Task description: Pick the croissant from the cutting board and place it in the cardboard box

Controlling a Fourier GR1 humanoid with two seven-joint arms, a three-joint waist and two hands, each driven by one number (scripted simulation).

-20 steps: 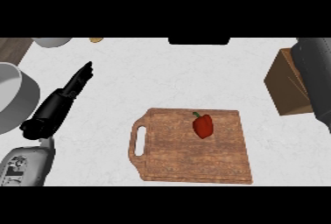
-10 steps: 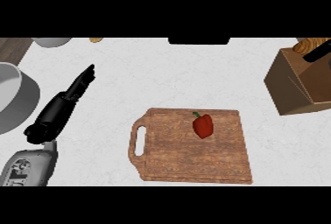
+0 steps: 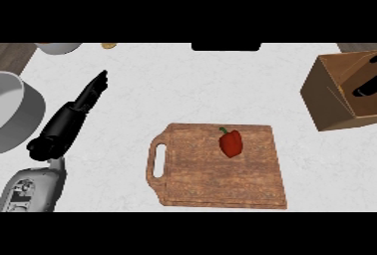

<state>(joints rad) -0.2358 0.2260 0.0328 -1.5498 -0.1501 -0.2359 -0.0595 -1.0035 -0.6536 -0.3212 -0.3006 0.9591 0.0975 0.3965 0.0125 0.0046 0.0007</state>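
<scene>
The left hand [image 3: 83,107] lies over the bare counter [image 3: 206,84] with its fingers stretched out straight and close together, pointing away toward the far edge and holding nothing; behind it the grey forearm [image 3: 33,189] comes in from the lower left corner. Inside the cardboard box [image 3: 335,99] at the right edge something dark shows, perhaps the right hand [image 3: 366,90], but I cannot tell how its fingers stand. On the one wooden cutting board [image 3: 217,167], toward its far right part, lies a single small red thing with a green stem, which looks like a red pepper [image 3: 231,143] rather than a croissant. The board's handle slot faces left. A large grey pot [image 3: 15,117] sits at the left edge, just beside the left hand.
</scene>
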